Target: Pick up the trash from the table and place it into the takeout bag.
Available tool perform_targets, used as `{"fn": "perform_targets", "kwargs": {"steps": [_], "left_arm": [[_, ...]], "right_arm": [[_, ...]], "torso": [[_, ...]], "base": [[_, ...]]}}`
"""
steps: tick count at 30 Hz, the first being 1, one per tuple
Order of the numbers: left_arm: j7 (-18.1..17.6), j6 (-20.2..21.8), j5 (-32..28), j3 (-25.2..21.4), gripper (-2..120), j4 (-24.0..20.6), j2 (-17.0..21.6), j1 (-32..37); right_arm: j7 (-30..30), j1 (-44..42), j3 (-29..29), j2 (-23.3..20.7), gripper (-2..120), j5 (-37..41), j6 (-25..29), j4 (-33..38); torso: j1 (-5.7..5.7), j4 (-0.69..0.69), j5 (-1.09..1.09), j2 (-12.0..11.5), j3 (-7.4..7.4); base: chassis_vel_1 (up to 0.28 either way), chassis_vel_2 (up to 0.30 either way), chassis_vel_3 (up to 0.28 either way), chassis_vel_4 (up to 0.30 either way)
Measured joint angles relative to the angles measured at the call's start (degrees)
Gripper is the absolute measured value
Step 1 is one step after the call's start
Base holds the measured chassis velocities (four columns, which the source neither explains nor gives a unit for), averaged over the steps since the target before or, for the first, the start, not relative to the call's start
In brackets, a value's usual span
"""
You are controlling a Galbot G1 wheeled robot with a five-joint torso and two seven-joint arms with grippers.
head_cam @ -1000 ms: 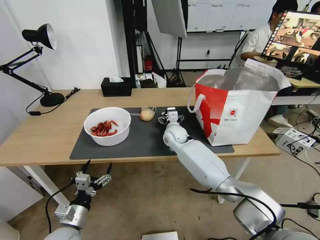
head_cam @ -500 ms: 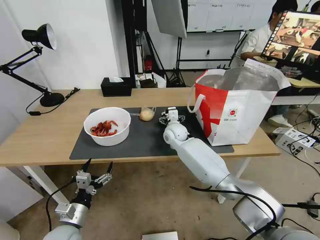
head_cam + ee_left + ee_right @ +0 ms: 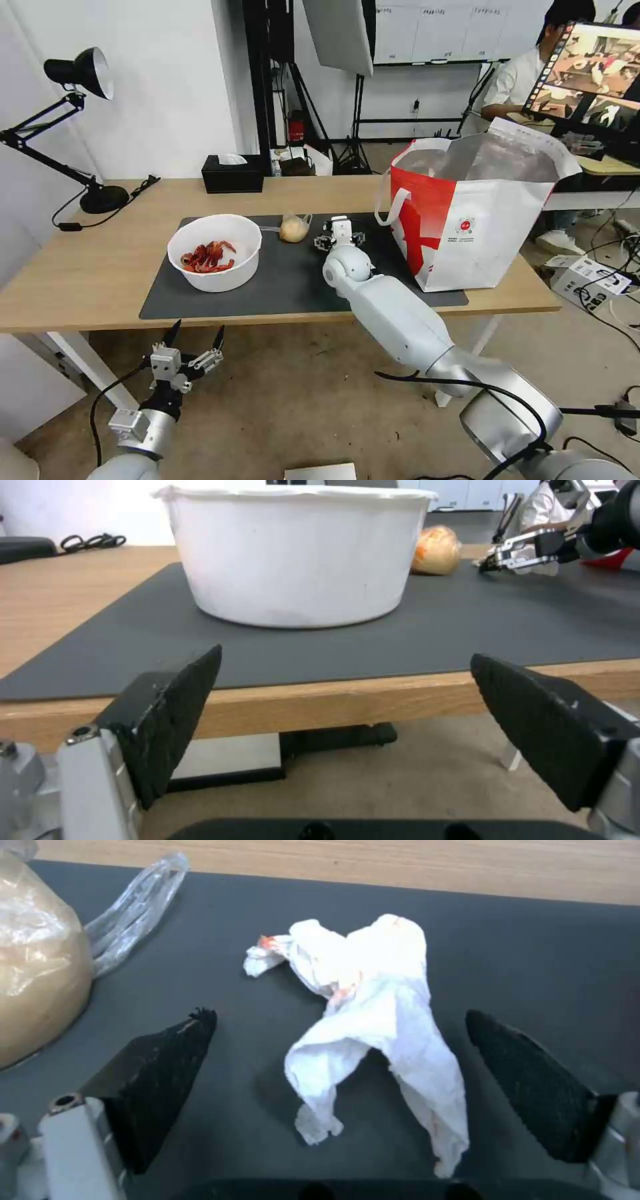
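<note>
Two grippers appear, one idle and one working. Off the table's (image 3: 80, 280) near edge, toward its left corner, the left gripper (image 3: 195, 335) is held level at about tabletop height, jaws spread and empty. On the dark mat (image 3: 293, 283), toward its left edge, stands the white bowl of crayfish shells (image 3: 215, 252); at the mat's far edge lies the small clear bag with a yellowish lump (image 3: 294, 229). Just right of it, the right gripper (image 3: 337, 1067) hovers low over the crumpled tissue (image 3: 373, 1025), jaws spread to either side and not yet touching it. A good grasp probably calls for lowering until the pads (image 3: 167, 1080) near the mat, then closing across the tissue's thick middle, clear of the neighbouring bag's tail. By the mat's right edge stands the takeout bag (image 3: 480, 220), mouth open.
</note>
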Motion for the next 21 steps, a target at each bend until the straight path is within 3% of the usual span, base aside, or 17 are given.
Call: {"fn": "perform_targets", "kwargs": {"steps": [21], "left_arm": [[0.0, -0.1, 0.0, 0.7, 100, 0.0, -0.1, 0.1]], "right_arm": [[0.1, -1.0, 0.1, -0.4, 18, -0.2, 0.7, 1.4]], "torso": [[0.00, -0.01, 0.00, 0.0, 0.00]], "base": [[0.000, 0.000, 0.000, 0.000]]}}
